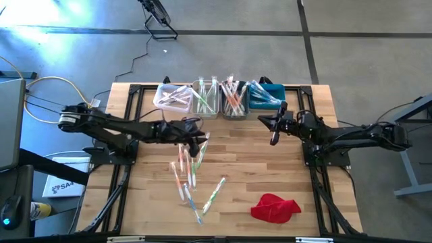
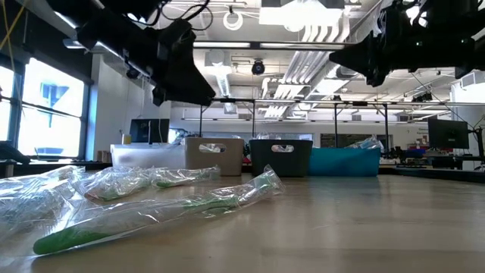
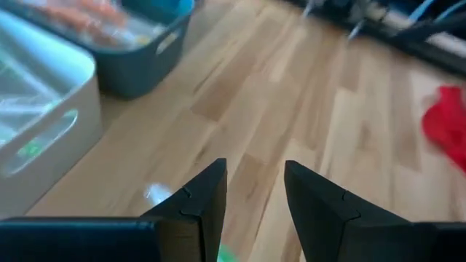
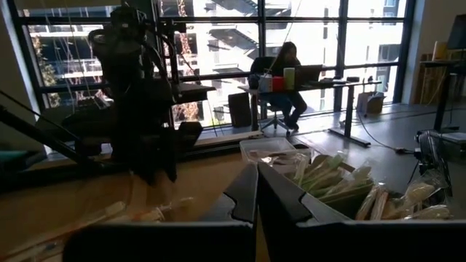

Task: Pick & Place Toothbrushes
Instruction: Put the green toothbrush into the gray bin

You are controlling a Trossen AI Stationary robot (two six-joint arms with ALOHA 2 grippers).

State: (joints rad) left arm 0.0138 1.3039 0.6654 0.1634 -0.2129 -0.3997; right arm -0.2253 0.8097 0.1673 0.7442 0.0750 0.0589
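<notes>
Roughly halfway, by the look of it: the wooden table carries a row of four bins at its far edge — a white bin, a beige bin, a grey bin and a blue bin — and each already holds wrapped toothbrushes. What is left is the loose pile of toothbrushes (about seven, hard to count through the wrappers), which lies just below and to the near side of the left gripper. That gripper's jaws stand apart with nothing between them, hanging over the pile's far end, so I judge the next pick has not begun. The right gripper has its jaws pressed together, empty, just in front of the blue bin and well apart from the pile. A red cloth lies aside, far from both jaws. No legible brand or label shows — the writing on a white box beside the table is too small to read.
</notes>
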